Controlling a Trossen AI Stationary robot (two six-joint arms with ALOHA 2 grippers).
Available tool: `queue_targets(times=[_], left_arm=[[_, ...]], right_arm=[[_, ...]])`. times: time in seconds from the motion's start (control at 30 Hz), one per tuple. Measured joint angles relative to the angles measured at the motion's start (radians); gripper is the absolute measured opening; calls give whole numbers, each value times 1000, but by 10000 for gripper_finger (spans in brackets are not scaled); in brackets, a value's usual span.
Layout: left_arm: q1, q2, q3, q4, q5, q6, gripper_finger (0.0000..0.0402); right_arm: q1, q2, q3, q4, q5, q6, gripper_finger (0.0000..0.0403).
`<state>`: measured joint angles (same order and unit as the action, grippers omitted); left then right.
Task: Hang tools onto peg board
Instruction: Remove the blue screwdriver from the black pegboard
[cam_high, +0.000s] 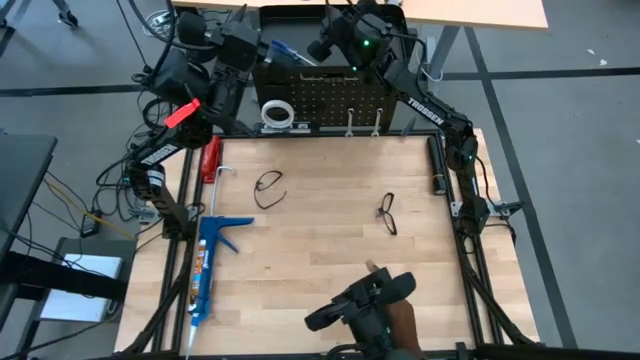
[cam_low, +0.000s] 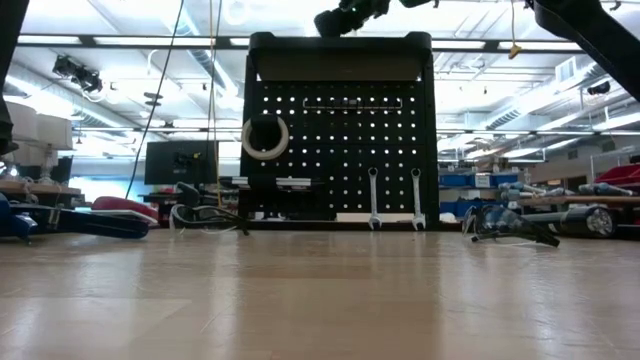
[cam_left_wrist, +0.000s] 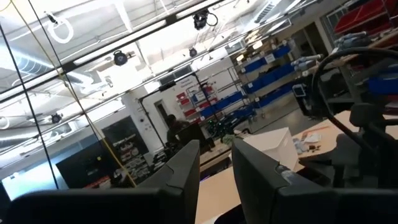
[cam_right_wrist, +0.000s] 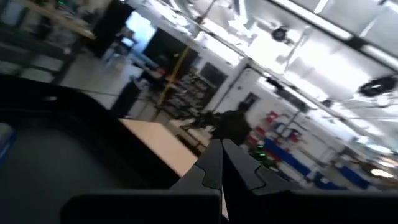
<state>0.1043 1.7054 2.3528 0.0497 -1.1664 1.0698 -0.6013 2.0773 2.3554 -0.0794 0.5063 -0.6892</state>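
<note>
Screwdriver (cam_high: 283, 50) beside left end effector (cam_high: 262, 48), behind peg board (cam_high: 330, 100)

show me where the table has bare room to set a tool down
Bare wood lies between the two black-framed safety glasses, and in front of them, right of the long blue caulking gun. Crowded: the left edge, with the red-handled tool, and beside the black peg board.

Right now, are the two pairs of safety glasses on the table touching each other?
Apart. The high view shows bare tabletop between the left pair and the right pair.

Workshop/lab: parts-bin shelves (cam_left_wrist: 249, 93), ceiling strip lights (cam_low: 120, 40).
</note>
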Motion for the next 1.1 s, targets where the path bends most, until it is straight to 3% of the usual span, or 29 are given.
queue_targets(times=[0.2,0.4,0.7,0.9,1.1], left_arm=[[3,0,0,0,-14,0,99],[14,0,0,0,-18,-90,99],[15,-19,0,12,-15,-115,99],[6,-21,0,6,76,-165,99],[21,-26,0,-72,221,-243,97]], right_arm=[[-3,-1,0,54,59,-65,9],[48,-1,0,33,94,-17,8],[52,-1,-7,123,56,-10,9],[26,-1,-44,245,-19,149,9],[97,-1,1,253,-69,185,9]])
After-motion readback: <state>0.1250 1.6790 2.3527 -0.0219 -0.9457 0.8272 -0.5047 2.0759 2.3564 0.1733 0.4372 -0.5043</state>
